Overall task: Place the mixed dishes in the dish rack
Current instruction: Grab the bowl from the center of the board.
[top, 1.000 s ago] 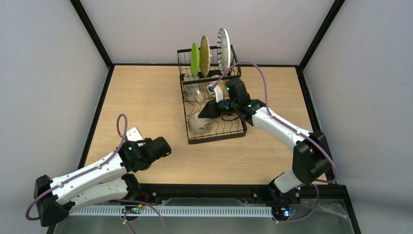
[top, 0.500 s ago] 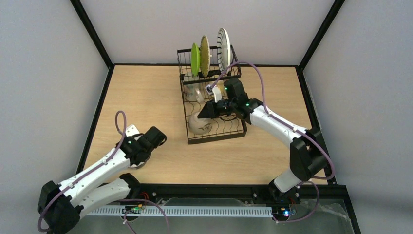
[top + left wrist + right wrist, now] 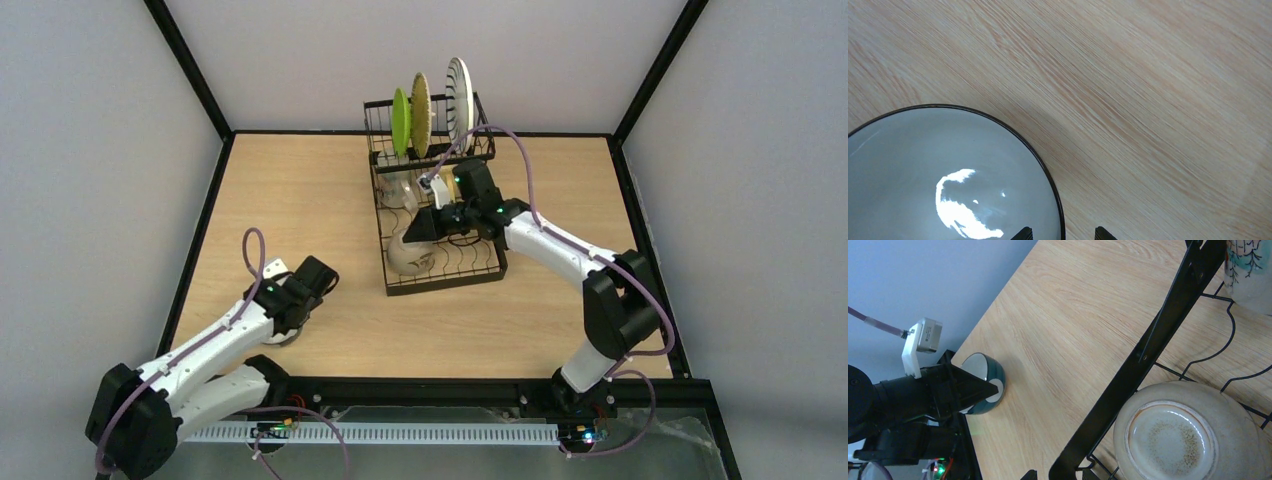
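A bowl [image 3: 938,185], white inside with a dark rim, sits on the table under my left gripper [image 3: 1061,233]. The gripper is open and its tips stand either side of the rim. The right wrist view shows the bowl's blue outside [image 3: 990,377]. My right gripper [image 3: 1058,475] is open and empty over the near left corner of the black dish rack [image 3: 1168,315]. A second bowl [image 3: 1188,435] lies upside down on the lower tray [image 3: 445,278]. The green plate [image 3: 400,120], bamboo plate [image 3: 420,112] and striped plate [image 3: 459,100] stand in the raised basket. A pale patterned mug [image 3: 1248,270] stands on the tray. I can make out the tumbler.
The rack stands at the back middle of the wooden table [image 3: 290,200]. Black frame posts rise at the table's back corners and a black rail runs along the near edge. The right arm's cable loops above the rack.
My left gripper has moved down, settling over the blue bowl. My right gripper has drifted a little left over the rack's lower tray.
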Available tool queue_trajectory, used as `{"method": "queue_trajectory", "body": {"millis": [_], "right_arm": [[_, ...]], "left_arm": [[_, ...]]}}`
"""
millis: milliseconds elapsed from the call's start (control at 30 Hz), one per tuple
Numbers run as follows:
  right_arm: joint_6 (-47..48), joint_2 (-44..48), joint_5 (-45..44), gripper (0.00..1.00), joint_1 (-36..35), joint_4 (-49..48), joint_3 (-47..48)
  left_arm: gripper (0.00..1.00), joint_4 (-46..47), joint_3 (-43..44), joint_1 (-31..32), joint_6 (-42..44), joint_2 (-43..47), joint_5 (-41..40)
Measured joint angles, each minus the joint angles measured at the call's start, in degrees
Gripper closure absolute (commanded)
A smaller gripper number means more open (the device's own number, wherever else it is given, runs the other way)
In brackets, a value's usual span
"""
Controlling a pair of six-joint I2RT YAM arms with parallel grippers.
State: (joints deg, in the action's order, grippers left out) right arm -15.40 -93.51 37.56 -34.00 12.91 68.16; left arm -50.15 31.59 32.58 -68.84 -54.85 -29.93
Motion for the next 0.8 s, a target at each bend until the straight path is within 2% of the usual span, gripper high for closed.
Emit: {"method": "queue_trajectory", "body": {"millis": [67,133,200,233,300,467,800], "right_arm": [[-0.02,-0.72,0.00,0.50,0.00,0.04,0.50],[-0.02,-1.33,0.00,0.51,0.00,-0.04,0.87],[-0.04,-1.64,-0.02,0.51,0.00,-0.02,0.90],[-0.04,-1.75,-0.02,0.51,0.00,-0.02,0.90],[-0.07,-1.77,-0.04,0.51,0.00,-0.02,0.90],[-0.26,-1.77,-0.31,0.51,0.00,-0.02,0.92],[-0.55,-0.31,-1.46,0.51,0.00,0.09,0.92]], "left_arm": [[0.31,1.03,-0.50,-0.26,0.59,-0.42,0.72],[0.37,2.03,-1.05,-0.44,1.01,-0.87,1.60],[0.48,2.84,-1.73,-0.52,1.42,-1.25,2.36],[0.59,3.39,-2.25,-0.52,1.57,-1.29,2.84],[0.74,4.02,-3.41,-0.52,2.03,-1.29,3.30],[0.98,5.27,-4.63,-0.63,3.50,-1.20,3.58],[0.98,4.20,-4.50,-0.63,5.01,0.94,2.99]]}}
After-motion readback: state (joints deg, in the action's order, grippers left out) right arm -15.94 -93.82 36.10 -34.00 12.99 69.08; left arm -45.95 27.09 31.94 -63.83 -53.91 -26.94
